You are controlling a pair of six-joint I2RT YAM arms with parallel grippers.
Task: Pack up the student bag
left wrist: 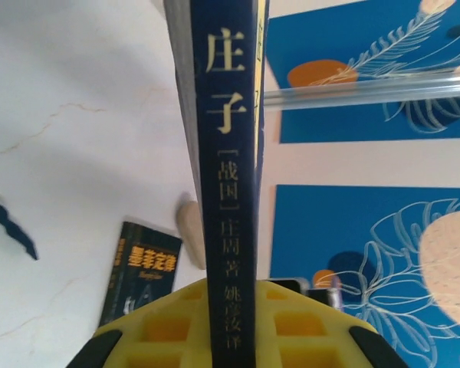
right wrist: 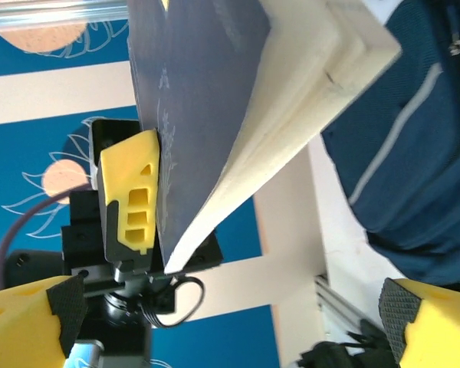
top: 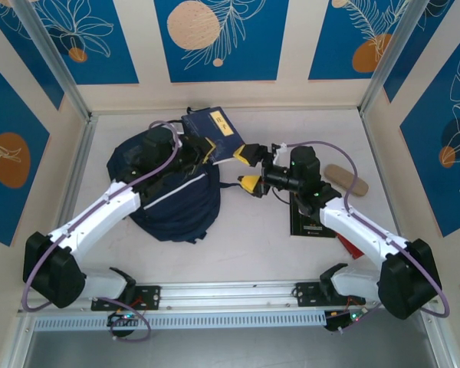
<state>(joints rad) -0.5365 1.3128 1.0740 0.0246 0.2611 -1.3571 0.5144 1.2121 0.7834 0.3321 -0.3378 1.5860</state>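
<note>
The student bag (top: 172, 203) is lying left of centre on the desk (top: 245, 241). Just beyond it, the right hand (top: 249, 169) is standing spread beside the book (top: 215, 126), which the left hand (top: 202, 149) is pinching by its spine. Risk: with one narrow grip, the book is liable to pivot and miss the bag's opening.

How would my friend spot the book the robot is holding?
Find the big navy student bag on the left half of the table. At its top edge, the left end effector pinches a dark blue book. Unlike the black book lying flat on the right, it has a yellow label strip.
</note>
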